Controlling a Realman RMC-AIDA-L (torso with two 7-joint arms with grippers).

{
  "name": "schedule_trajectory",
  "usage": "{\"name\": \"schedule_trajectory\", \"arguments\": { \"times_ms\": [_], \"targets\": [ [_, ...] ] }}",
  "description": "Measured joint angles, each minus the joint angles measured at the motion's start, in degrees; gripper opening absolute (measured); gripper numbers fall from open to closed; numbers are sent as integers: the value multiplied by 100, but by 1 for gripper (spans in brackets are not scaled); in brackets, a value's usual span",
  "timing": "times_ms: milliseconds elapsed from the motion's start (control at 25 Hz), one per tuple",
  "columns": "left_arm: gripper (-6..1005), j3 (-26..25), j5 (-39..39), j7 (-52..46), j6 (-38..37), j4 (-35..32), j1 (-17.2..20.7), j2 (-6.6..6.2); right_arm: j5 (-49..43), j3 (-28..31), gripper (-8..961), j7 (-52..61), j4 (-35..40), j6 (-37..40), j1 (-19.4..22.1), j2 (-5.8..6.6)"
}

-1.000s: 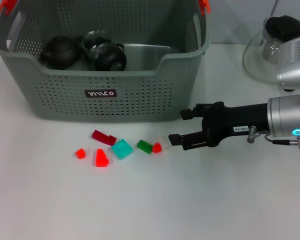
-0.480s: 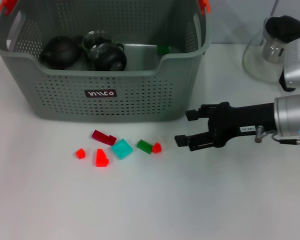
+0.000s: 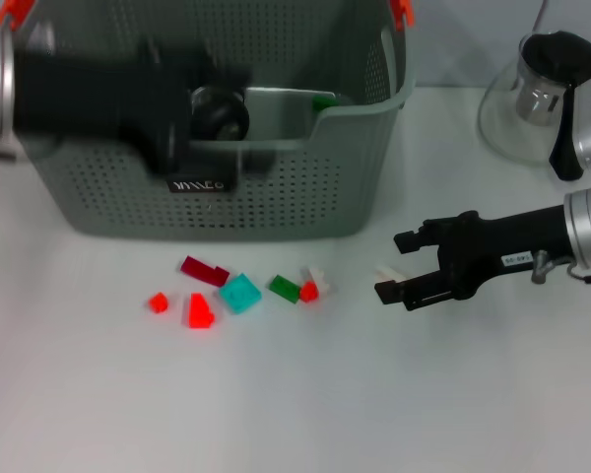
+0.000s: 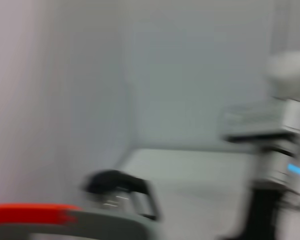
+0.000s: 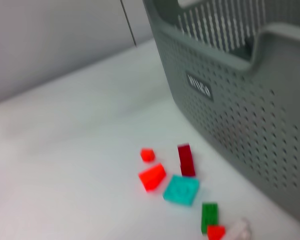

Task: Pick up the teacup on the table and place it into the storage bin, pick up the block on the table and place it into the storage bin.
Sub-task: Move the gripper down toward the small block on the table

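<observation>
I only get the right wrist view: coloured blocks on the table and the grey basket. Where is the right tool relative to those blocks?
Observer: The right tool is open, low over the table to the right of the small red block and apart from it.
Operator: Anything inside the basket?
Observer: Yes. A dark round teacup and a small green block lie in the grey-green perforated storage bin.
Operator: And the other arm?
Observer: The left arm reaches across the bin's front-left part.
</observation>
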State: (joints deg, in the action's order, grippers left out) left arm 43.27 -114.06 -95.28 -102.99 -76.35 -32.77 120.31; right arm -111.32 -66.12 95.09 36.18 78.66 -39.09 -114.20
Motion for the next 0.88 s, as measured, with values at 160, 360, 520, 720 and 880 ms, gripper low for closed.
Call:
{"name": "schedule_trajectory", "arguments": {
  "times_ms": [160,360,520,720,880],
  "targets": [
    [904,-19,36,748,-735,191,347,154,-488,2,916,544,395,181,-26,1],
    [904,-11,-48,1238,-918,709,555,199,-1136,3,916,1375,889,456,-128,-7],
    [904,-13,-379,1494,-871,977,610,203,-1611,2,916,1920,1130,559,-341,-50],
    [904,-34,-828,1623,-646,1375,584,199,-2295,-3,916,2390,1118,514,-752,-133],
    [904,-42,-899,1789,-533,1641,591,192,-2932,-29,916,2663,1076,382,-1123,-298]
  ]
}}
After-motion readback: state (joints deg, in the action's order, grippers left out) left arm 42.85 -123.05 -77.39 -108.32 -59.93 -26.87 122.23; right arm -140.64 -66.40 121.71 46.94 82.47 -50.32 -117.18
